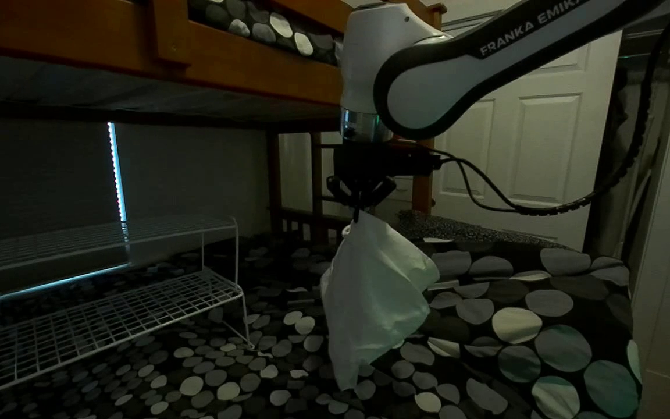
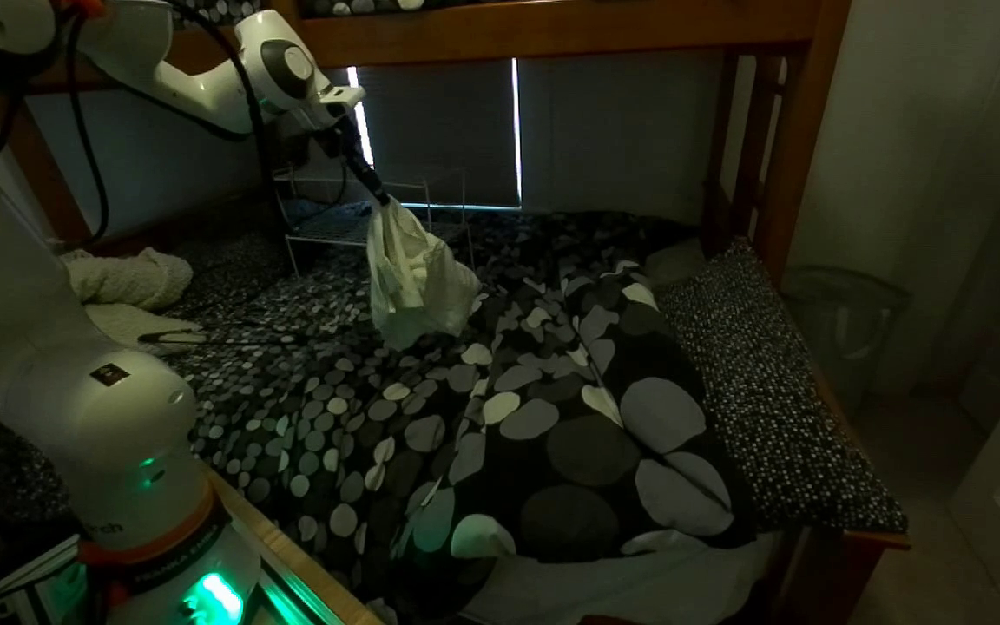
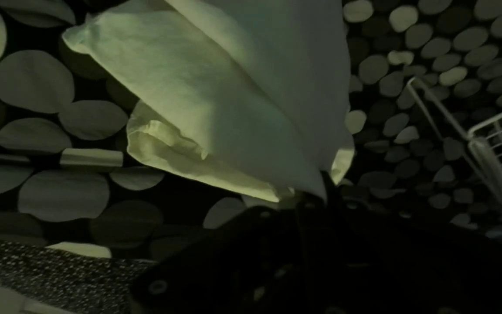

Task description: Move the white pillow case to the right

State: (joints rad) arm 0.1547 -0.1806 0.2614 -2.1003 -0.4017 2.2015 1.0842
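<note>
Holds the white pillow case up by its gathered top, with the pincer clamped on the cloth, hanging it over the dotted bedding. Looks plain, off-white, limp and creased, gaping along one edge in the wrist view, with any contents hidden. Takes in, farther out, a white wire rack standing on the bedding and, past the speckled pillow, a round-rimmed bin too dim to see into.
</note>
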